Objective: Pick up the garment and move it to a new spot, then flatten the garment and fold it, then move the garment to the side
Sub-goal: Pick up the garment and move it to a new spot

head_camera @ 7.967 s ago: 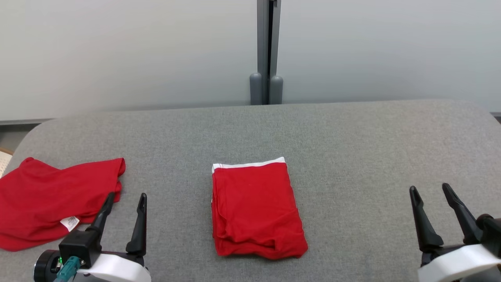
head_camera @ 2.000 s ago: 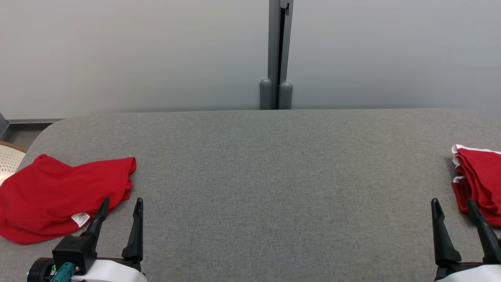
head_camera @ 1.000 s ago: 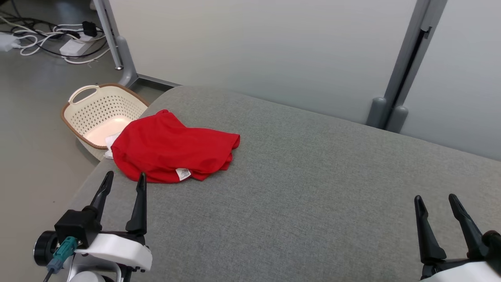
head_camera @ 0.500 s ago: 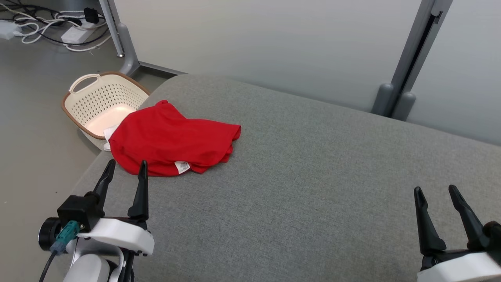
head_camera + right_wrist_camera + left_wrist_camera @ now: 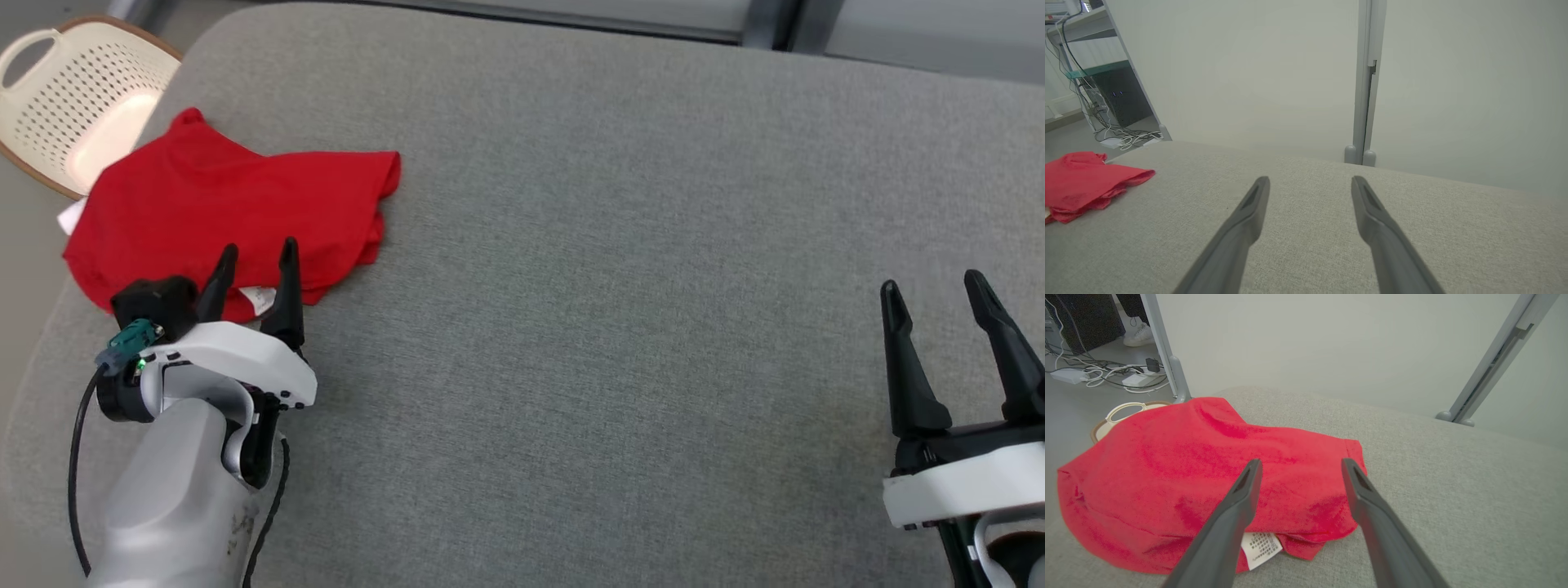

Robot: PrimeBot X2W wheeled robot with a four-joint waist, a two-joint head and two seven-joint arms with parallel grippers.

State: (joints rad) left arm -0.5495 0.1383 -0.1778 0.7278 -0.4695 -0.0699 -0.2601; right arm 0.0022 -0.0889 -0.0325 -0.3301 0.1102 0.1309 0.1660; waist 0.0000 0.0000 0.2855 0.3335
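A crumpled red garment (image 5: 220, 212) lies at the left end of the grey table (image 5: 620, 245), a white label (image 5: 260, 299) peeking out at its near edge. My left gripper (image 5: 256, 251) is open, its fingertips over the garment's near edge, just above the label. The left wrist view has the garment (image 5: 1188, 473) right beyond the open fingers (image 5: 1237, 514), with nothing between them. My right gripper (image 5: 939, 286) is open and empty over bare table at the far right. From the right wrist the garment (image 5: 1086, 179) sits far to the left.
A cream perforated basket (image 5: 73, 98) with a brown rim stands on the floor just past the table's left corner, partly behind the garment. Cables and a power strip (image 5: 1126, 375) lie on the floor beyond. A grey partition post (image 5: 1365, 81) rises behind the table.
The head camera has tilted down and turned, so the whole picture shifted. My left gripper has come forward to the garment's near edge. The garment itself has not moved.
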